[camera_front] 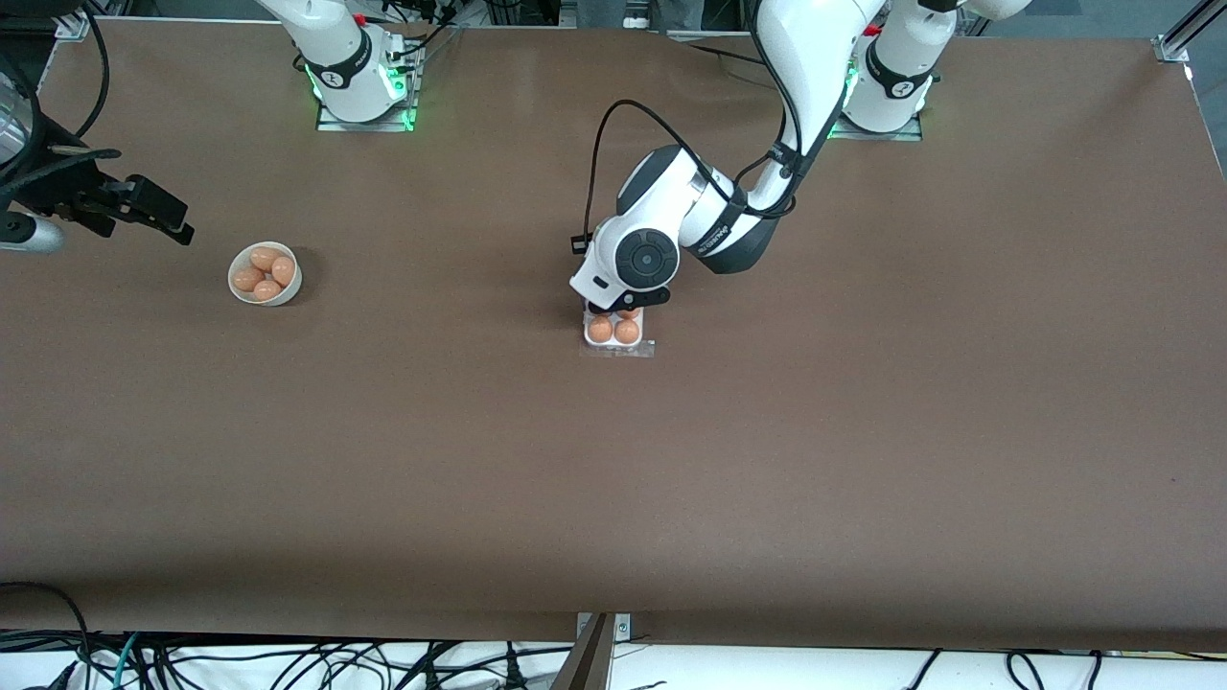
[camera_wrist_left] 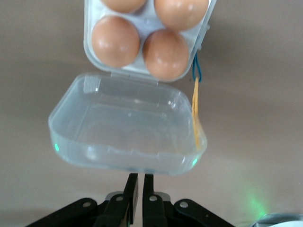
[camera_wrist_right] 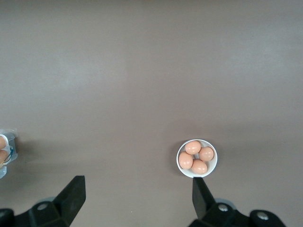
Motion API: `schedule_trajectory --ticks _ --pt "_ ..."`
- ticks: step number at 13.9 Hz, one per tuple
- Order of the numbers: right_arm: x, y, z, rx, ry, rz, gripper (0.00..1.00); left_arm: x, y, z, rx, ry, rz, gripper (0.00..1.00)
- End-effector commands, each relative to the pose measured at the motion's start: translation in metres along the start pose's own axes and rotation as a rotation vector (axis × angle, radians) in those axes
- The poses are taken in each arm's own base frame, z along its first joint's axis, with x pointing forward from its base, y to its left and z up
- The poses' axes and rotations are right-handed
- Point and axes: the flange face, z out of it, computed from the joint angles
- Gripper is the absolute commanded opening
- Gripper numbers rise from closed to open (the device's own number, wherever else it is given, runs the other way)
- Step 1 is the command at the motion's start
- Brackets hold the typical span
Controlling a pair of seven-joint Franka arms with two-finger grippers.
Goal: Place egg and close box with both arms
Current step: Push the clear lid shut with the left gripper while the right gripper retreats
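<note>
The box [camera_front: 613, 333] sits mid-table with brown eggs [camera_front: 600, 329] in its tray. In the left wrist view the tray [camera_wrist_left: 147, 33] has an egg [camera_wrist_left: 116, 41] in every cell that shows, and the clear lid [camera_wrist_left: 128, 125] hangs open from its hinge. My left gripper [camera_wrist_left: 140, 176] is shut and empty, its fingertips just short of the lid's free edge. In the front view it [camera_front: 621, 309] is low over the box's farther part. My right gripper [camera_front: 158, 216] waits high, open and empty, near the right arm's end; its fingers [camera_wrist_right: 75, 189] are spread wide.
A round white bowl [camera_front: 265, 273] with several brown eggs stands toward the right arm's end; it also shows in the right wrist view [camera_wrist_right: 197, 158]. A yellow and blue band [camera_wrist_left: 195, 109] hangs by the box's side. The box's edge shows in the right wrist view [camera_wrist_right: 4, 151].
</note>
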Motion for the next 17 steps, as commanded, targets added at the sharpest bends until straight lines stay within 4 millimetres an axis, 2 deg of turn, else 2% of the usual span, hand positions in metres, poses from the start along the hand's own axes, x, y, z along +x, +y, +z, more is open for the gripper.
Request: schedule_trajectory --ticks 1,4,10,13,14,16,17 --pt "0.0 0.0 -0.005 -0.015 0.014 -0.002 1.0 0.011 0.006 0.001 -0.031 0.019 -0.011 0.11" --pt "0.0 0.0 -0.005 -0.017 0.014 -0.004 1.0 0.017 0.004 -0.003 -0.04 0.032 -0.014 0.11" --pt "0.0 -0.001 -0.005 -0.017 0.014 -0.007 1.0 0.031 -0.001 -0.035 -0.075 0.083 -0.02 0.11" --pt "0.0 0.0 -0.004 -0.017 0.011 -0.007 1.0 0.045 -0.01 -0.072 -0.106 0.145 -0.035 0.15" --pt "0.0 0.0 -0.004 -0.017 0.011 -0.007 1.0 0.053 -0.019 -0.085 -0.095 0.181 -0.048 0.23" --pt "0.0 0.0 -0.004 -0.017 0.011 -0.007 1.0 0.063 -0.036 -0.126 -0.008 0.322 -0.008 0.4" --pt "0.0 0.0 -0.004 -0.017 0.013 -0.007 1.0 0.072 -0.053 -0.146 0.015 0.351 -0.013 0.52"
